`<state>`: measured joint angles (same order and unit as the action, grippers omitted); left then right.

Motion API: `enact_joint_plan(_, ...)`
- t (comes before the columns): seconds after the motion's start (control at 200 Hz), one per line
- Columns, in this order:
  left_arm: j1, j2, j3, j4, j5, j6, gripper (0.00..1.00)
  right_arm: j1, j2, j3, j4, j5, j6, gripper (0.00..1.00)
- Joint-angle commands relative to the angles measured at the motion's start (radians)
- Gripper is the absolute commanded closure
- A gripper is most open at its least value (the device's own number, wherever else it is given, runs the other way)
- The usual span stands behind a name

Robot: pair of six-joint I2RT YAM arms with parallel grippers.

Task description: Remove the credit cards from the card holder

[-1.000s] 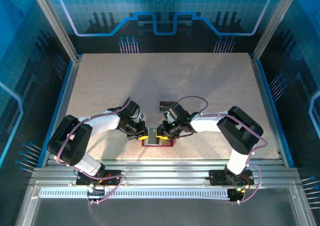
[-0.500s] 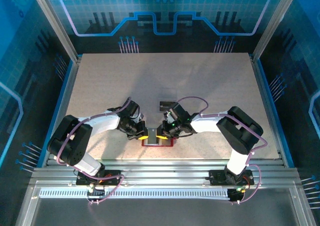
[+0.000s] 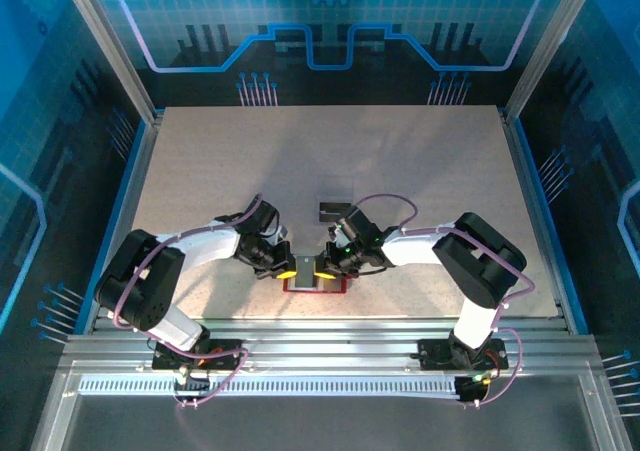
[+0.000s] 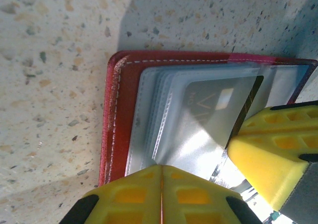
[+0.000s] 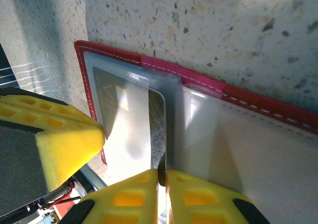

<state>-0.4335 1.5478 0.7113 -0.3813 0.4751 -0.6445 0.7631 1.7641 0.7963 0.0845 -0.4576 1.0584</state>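
Both end effectors pinch grey pocket leaves (red-bordered) of the opened card holder (image 4: 119, 129).

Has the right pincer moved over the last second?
No, it has stayed in place. In the top view the right pincer has stayed just in front of the dark card lying on the table, over the red card holder.

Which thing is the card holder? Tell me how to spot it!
Look at the speckled table, near its front edge, where the two grippers meet. The card holder lies open there: the only red thing, with clear pockets, unlike the dark cards farther back.
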Motion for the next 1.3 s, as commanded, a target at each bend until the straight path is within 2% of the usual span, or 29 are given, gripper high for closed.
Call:
enact_joint_plan(0.0, 0.004, 0.013, 0.003, -0.045, -0.037, 0.016, 0.92, -0.011, -0.017, -0.022, 0.003, -0.008, 0.003, 0.9)
enact_joint_plan(0.555, 0.003, 0.017, 0.008, -0.047, -0.036, 0.014, 0.93, -0.034, -0.07, -0.039, -0.047, 0.0, -0.024, 0.93)
enact_joint_plan(0.82, 0.004, 0.018, 0.012, -0.051, -0.036, 0.016, 0.93, -0.029, -0.036, -0.065, 0.142, -0.078, 0.037, 0.85)
enact_joint_plan(1.296, 0.003, 0.016, 0.018, -0.058, -0.034, 0.019, 0.93, -0.023, -0.019, -0.057, 0.172, -0.093, 0.041, 0.86)
